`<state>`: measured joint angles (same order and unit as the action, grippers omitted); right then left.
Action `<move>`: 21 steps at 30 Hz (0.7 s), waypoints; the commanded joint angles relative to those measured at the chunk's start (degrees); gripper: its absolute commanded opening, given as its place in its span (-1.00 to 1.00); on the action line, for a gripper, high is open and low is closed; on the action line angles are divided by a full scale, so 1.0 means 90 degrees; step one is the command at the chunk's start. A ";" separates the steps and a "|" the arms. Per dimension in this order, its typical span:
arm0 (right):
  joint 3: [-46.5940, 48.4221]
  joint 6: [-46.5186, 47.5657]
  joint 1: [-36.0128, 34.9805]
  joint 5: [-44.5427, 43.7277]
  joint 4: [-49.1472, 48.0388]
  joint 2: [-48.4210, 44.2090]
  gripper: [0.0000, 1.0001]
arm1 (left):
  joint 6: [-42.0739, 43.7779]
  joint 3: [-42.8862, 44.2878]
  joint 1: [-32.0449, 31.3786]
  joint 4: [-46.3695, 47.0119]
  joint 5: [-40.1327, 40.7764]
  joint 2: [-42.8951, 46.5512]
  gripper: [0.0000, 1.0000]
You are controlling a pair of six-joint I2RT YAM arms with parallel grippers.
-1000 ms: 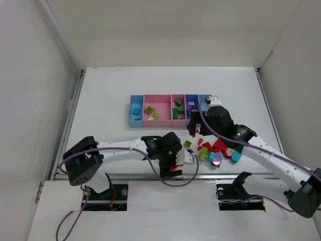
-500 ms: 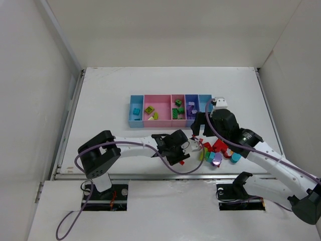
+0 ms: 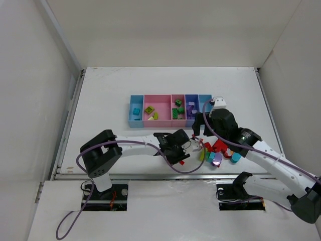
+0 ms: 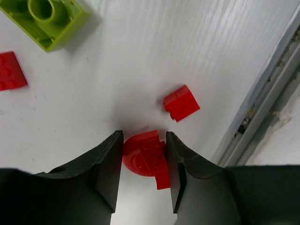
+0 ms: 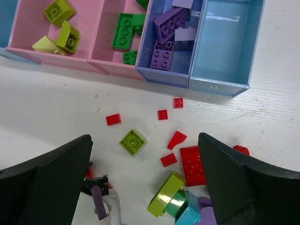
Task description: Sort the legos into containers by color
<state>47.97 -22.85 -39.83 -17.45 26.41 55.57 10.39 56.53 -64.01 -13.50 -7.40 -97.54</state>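
Left tool (image 4: 143, 143) moved right, rounded red lego (image 4: 146, 161) pinched between its fingers

My left arm stretches low to the right, left gripper (image 4: 144, 145) clamped on a red brick (image 4: 149, 163). My right gripper (image 5: 144, 140) hangs spread wide.

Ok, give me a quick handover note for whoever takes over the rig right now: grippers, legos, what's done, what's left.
Left gripper: shut on a red rounded lego at table level near the front edge.
Right gripper: open, empty, above the loose pile.
Done: lime, green, purple and cyan pieces lie in four of the containers; the far-right light blue bin is empty.
To do: the pile and scattered red bits, likely for that empty bin.
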 commanded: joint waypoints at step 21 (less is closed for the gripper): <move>0.1575 0.0117 0.2092 -0.0716 0.0376 0.0672 1.00 | -0.0568 0.4470 0.1868 0.1965 -0.1532 -0.1602 -1.00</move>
<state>59.75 -22.24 -21.37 -20.43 29.43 63.29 8.32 95.02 -47.20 -1.72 -19.49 -108.47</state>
